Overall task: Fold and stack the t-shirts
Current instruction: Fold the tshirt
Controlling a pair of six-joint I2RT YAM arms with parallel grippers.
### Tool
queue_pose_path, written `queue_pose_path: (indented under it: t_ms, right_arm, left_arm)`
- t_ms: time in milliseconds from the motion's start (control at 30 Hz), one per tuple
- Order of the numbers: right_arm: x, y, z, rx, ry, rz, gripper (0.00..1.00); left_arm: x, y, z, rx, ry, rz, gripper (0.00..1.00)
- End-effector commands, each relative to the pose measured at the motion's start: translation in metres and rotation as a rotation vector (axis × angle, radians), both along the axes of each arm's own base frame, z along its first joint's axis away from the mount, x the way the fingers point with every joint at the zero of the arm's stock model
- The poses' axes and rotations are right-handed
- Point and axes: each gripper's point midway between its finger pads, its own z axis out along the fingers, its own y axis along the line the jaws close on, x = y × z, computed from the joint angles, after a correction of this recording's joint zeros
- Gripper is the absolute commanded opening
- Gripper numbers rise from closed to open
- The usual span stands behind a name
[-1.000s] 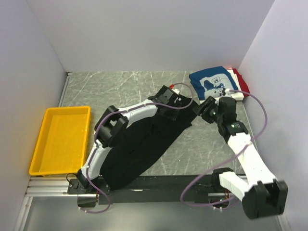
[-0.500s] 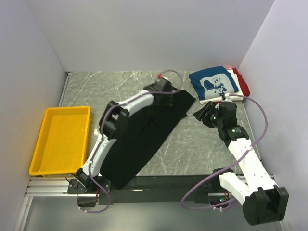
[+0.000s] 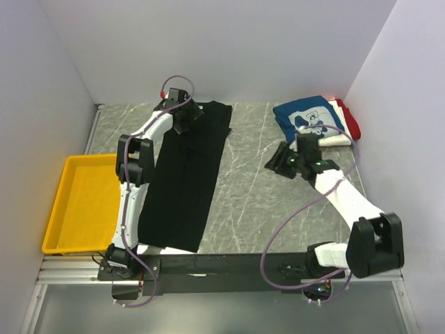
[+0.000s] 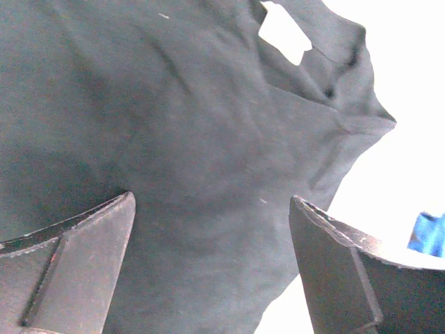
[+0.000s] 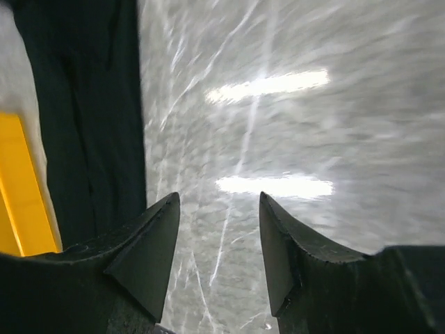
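The large black t-shirt point(image 3: 184, 188) lies as a long folded strip on the left half of the table, from the back edge to the front edge. My left gripper point(image 3: 191, 118) hovers over its far end, open; in the left wrist view black cloth point(image 4: 174, 104) fills the space below the wide-apart left gripper point(image 4: 212, 197) and nothing is pinched. My right gripper point(image 3: 271, 164) is open above bare marble right of the shirt, seen empty in the right wrist view point(image 5: 218, 195). A folded blue t-shirt point(image 3: 309, 120) tops a stack with white point(image 3: 335, 139) and red point(image 3: 350, 118) ones at the back right.
A yellow plastic tray point(image 3: 90, 158) sits left of the black shirt, its edge also showing as a yellow tray point(image 5: 21, 202) in the right wrist view. White walls close the table at the back and both sides. The right arm's cable point(image 3: 292, 216) loops over the table.
My left arm swung from the table's middle to the back left, dragging the black shirt's far end so it lies straight, then let go. My right gripper moved left and turned toward the shirt.
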Motion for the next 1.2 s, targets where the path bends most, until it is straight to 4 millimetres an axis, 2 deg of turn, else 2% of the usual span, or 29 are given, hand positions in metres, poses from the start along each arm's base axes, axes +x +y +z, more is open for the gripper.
queue_pose_path:
  t_ms: [0, 33, 67, 133, 167, 233, 267, 300, 400, 433, 467, 500, 533, 567, 600, 633, 667, 700, 733, 767, 800, 833, 867, 933, 967, 1000, 1033, 1067, 1167]
  right_arm:
    - [-0.002, 0.038, 0.002, -0.021, -0.010, 0.141, 0.57]
    - [-0.003, 0.048, 0.000, -0.018, -0.014, 0.161, 0.57]
    - [-0.009, 0.057, -0.010, -0.016, 0.008, 0.186, 0.57]
    - [-0.024, 0.081, -0.022, 0.015, 0.029, 0.238, 0.56]
    - [-0.030, 0.089, -0.025, 0.031, 0.036, 0.253, 0.56]
    - [-0.048, 0.112, -0.033, 0.073, 0.044, 0.300, 0.56]
    - [-0.054, 0.121, -0.035, 0.083, 0.049, 0.320, 0.56]
    - [-0.067, 0.139, -0.036, 0.102, 0.052, 0.361, 0.55]
    - [-0.088, 0.165, -0.042, 0.130, 0.066, 0.402, 0.55]
    - [-0.103, 0.176, -0.050, 0.128, 0.087, 0.435, 0.54]
    - [-0.108, 0.182, -0.053, 0.129, 0.092, 0.443, 0.53]
    - [-0.109, 0.189, -0.053, 0.141, 0.089, 0.434, 0.52]
    - [-0.115, 0.195, -0.059, 0.125, 0.094, 0.443, 0.51]
    - [-0.115, 0.200, -0.058, 0.135, 0.092, 0.440, 0.50]
    - [-0.113, 0.207, -0.053, 0.159, 0.070, 0.444, 0.49]
    - [-0.112, 0.213, -0.049, 0.175, 0.053, 0.451, 0.48]
    - [-0.109, 0.218, -0.045, 0.186, 0.037, 0.454, 0.47]
    - [-0.106, 0.223, -0.041, 0.191, 0.027, 0.458, 0.45]
    - [-0.102, 0.236, -0.037, 0.200, 0.029, 0.481, 0.44]
    - [-0.099, 0.242, -0.036, 0.197, 0.024, 0.493, 0.43]
    - [-0.096, 0.249, -0.043, 0.185, 0.038, 0.494, 0.42]
    - [-0.089, 0.259, -0.035, 0.197, 0.019, 0.499, 0.42]
    - [-0.088, 0.266, -0.036, 0.196, 0.021, 0.502, 0.42]
    - [-0.079, 0.280, -0.047, 0.184, 0.048, 0.507, 0.41]
    - [-0.079, 0.284, -0.051, 0.188, 0.066, 0.512, 0.41]
    - [-0.075, 0.291, -0.060, 0.183, 0.081, 0.514, 0.41]
    - [-0.074, 0.294, -0.065, 0.179, 0.090, 0.512, 0.41]
    - [-0.073, 0.295, -0.070, 0.171, 0.100, 0.512, 0.41]
    - [-0.073, 0.289, -0.100, 0.087, 0.167, 0.495, 0.41]
  left_arm:
    - [0.000, -0.059, 0.039, -0.133, -0.105, -0.152, 0.99]
    - [0.002, -0.061, 0.052, -0.142, -0.142, -0.167, 0.99]
    - [0.005, -0.065, 0.079, -0.157, -0.211, -0.198, 0.99]
    - [0.002, -0.064, 0.093, -0.153, -0.243, -0.226, 0.99]
    - [-0.002, -0.063, 0.114, -0.153, -0.276, -0.233, 0.99]
    - [-0.011, -0.060, 0.118, -0.148, -0.285, -0.242, 0.99]
    - [-0.016, -0.058, 0.139, -0.148, -0.320, -0.240, 0.99]
    - [-0.023, -0.055, 0.134, -0.141, -0.308, -0.238, 0.99]
    - [-0.043, -0.042, 0.147, -0.116, -0.311, -0.208, 0.99]
    - [-0.048, -0.037, 0.150, -0.105, -0.309, -0.191, 1.00]
    - [-0.056, -0.032, 0.167, -0.103, -0.329, -0.178, 0.99]
    - [-0.065, -0.024, 0.156, -0.079, -0.295, -0.148, 0.99]
    - [-0.076, -0.019, 0.174, -0.082, -0.310, -0.131, 0.98]
    - [-0.089, -0.012, 0.156, -0.065, -0.267, -0.111, 0.98]
    - [-0.096, -0.005, 0.156, -0.051, -0.263, -0.078, 0.97]
    - [-0.108, 0.001, 0.172, -0.058, -0.284, -0.055, 0.96]
    - [-0.125, 0.005, 0.152, -0.051, -0.233, -0.049, 0.95]
    - [-0.134, 0.013, 0.149, -0.037, -0.220, -0.018, 0.95]
    - [-0.146, 0.023, 0.163, -0.029, -0.251, 0.019, 0.92]
    - [-0.162, 0.031, 0.142, -0.004, -0.199, 0.039, 0.91]
    - [-0.172, 0.039, 0.137, 0.013, -0.184, 0.072, 0.90]
    - [-0.184, 0.049, 0.148, 0.021, -0.209, 0.103, 0.89]
    - [-0.199, 0.059, 0.130, 0.053, -0.166, 0.125, 0.89]
    - [-0.217, 0.072, 0.139, 0.056, -0.188, 0.173, 0.88]
    - [-0.229, 0.076, 0.126, 0.074, -0.164, 0.170, 0.88]
    - [-0.236, 0.079, 0.125, 0.075, -0.162, 0.181, 0.88]
    - [-0.244, 0.084, 0.132, 0.076, -0.182, 0.195, 0.88]
    - [-0.253, 0.087, 0.123, 0.089, -0.159, 0.195, 0.88]
    - [-0.269, 0.094, 0.122, 0.096, -0.161, 0.204, 0.88]
